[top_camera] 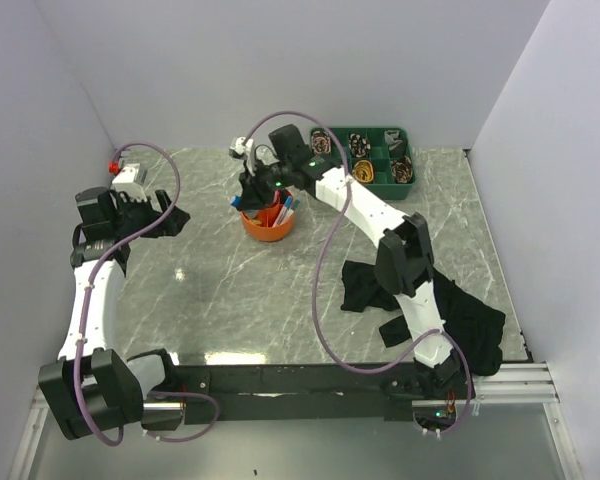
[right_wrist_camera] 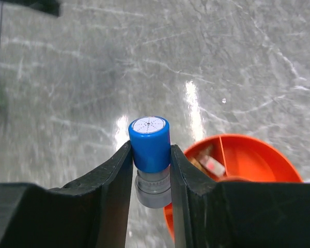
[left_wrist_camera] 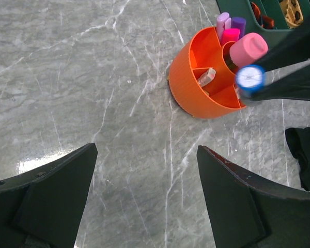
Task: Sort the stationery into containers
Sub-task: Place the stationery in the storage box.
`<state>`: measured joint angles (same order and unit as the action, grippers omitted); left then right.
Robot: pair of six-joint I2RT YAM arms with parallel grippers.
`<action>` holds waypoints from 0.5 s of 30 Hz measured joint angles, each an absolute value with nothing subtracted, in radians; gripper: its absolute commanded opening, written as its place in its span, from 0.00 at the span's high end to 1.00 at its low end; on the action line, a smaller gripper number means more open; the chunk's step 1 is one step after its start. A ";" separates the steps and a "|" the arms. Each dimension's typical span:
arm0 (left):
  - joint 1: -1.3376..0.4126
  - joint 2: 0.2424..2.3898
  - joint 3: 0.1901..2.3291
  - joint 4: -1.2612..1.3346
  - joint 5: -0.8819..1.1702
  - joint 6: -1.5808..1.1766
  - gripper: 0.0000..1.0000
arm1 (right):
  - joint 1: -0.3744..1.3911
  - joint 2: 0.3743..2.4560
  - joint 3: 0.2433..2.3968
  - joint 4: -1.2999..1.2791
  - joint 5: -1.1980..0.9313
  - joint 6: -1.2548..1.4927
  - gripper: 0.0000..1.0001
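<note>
Two claws are mine, and only one has work in it. My right claw [right_wrist_camera: 150,155] is clamped on the blue-capped marker [right_wrist_camera: 150,138], one finger pressing each side of the barrel just under the cap. The marker's long axis runs at a slant, cap up and writing end low. The orange holder [right_wrist_camera: 258,165] lies just below it and a little off to one side. From my wrist the lower end seems to sit over the rim rather than over a section. I cannot tell whether the tip is still inside. I judge the coming move is a lift: up and away from the holder.

A pink tube [left_wrist_camera: 248,48] and purple markers [left_wrist_camera: 237,23] already stand in the holder. My left claw [left_wrist_camera: 146,149] hangs wide open and empty over the bare table [left_wrist_camera: 67,77], well apart from the holder, so the right arm is much the nearer.
</note>
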<state>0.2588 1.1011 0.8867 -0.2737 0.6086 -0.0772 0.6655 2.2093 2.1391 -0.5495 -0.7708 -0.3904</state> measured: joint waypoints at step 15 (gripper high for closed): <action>0.261 1.101 0.877 -0.320 0.608 -0.073 0.14 | 0.667 2.232 2.091 -0.212 -0.606 -0.213 1.00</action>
